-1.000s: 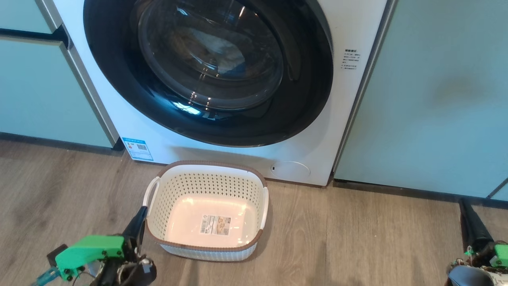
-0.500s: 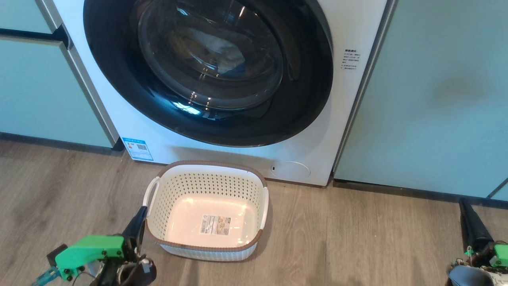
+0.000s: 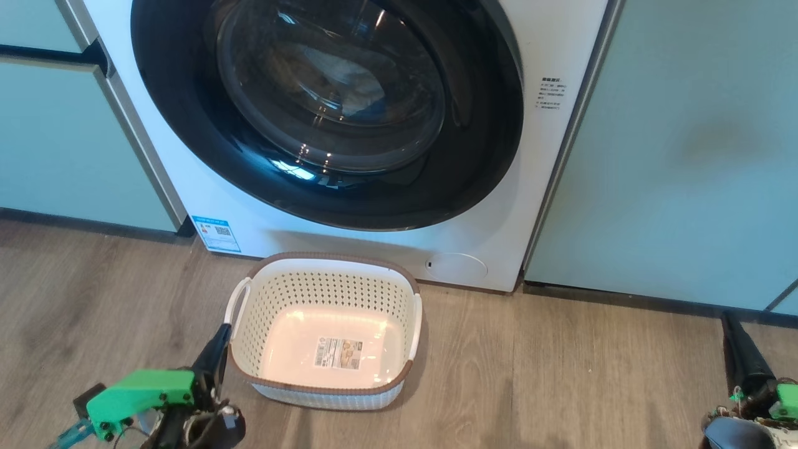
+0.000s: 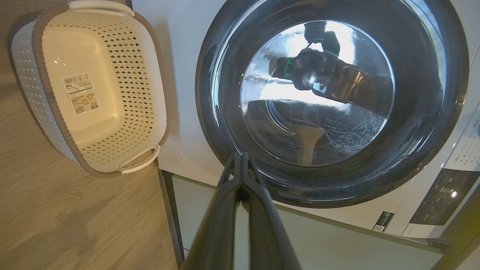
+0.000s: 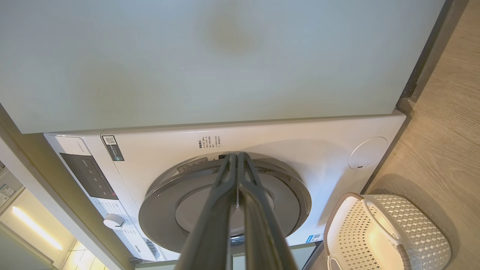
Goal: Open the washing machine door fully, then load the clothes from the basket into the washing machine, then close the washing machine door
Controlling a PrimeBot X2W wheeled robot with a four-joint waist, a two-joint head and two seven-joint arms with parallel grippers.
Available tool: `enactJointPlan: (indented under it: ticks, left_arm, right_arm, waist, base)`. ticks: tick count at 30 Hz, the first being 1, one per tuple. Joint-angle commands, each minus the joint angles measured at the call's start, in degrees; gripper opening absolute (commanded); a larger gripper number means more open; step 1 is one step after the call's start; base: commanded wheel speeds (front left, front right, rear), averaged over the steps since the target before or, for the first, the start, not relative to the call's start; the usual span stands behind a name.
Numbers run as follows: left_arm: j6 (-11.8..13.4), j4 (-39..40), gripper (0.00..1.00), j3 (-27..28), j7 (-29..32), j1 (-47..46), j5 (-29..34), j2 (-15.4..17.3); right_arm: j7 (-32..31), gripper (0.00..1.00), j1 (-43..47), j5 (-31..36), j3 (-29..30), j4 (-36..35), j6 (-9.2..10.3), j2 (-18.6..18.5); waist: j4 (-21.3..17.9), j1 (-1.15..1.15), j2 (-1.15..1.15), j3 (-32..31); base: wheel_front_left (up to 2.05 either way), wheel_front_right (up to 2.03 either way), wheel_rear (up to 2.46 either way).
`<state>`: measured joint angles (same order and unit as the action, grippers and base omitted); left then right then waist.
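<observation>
Both pinched shut, nothing held. In head view my left claw (image 3: 219, 342) sits low at bottom left, fingers pressed together, tip just beside the basket (image 3: 330, 257) on its left-handle side; can't tell if it touches. My right claw (image 3: 734, 340) is low at far right over the floor (image 3: 561, 374), well apart from the basket.

The door (image 3: 327, 112) is shut flat on the washer (image 3: 548, 206) front, w/ pale green cabinets (image 3: 673, 156) either side. The clothes (image 3: 341, 80) are inside, behind the door glass: pale cloth w/ a bit of blue shows thru it.

The basket stands upright on the floor just in front of the washer, below the door, label (image 3: 340, 353) showing on its bare base.

From my left wrist, fingers (image 4: 221, 217) meet in one point aimed at the door's lower rim, basket off to the side. From my right wrist, fingers (image 5: 217, 210) are closed too, pointing at the door's edge, basket's corner low in that view.
</observation>
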<state>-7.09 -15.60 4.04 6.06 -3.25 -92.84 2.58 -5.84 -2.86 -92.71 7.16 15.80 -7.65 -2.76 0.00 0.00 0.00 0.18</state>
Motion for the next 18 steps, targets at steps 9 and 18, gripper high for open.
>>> enactJointPlan:
  ticks: [9, 18]
  left_arm:
    - [-0.4, 1.6, 0.00, 2.4, 0.3, -2.9, 0.6, 0.4]
    - [-0.4, 1.6, 0.00, 2.4, 0.4, -2.9, 0.6, 0.4]
  right_arm:
    - [-0.5, 0.00, -3.3, 0.4, -0.8, -1.8, 0.16, -0.3]
    - [-0.5, 0.00, -3.3, 0.4, -0.8, -1.8, 0.16, -0.3]
  waist:
    - [0.0, 0.00, 0.00, 0.0]
    - [0.0, 0.00, 0.00, 0.0]
  base:
    - [0.00, 0.00, 0.00]
    - [0.00, 0.00, 0.00]
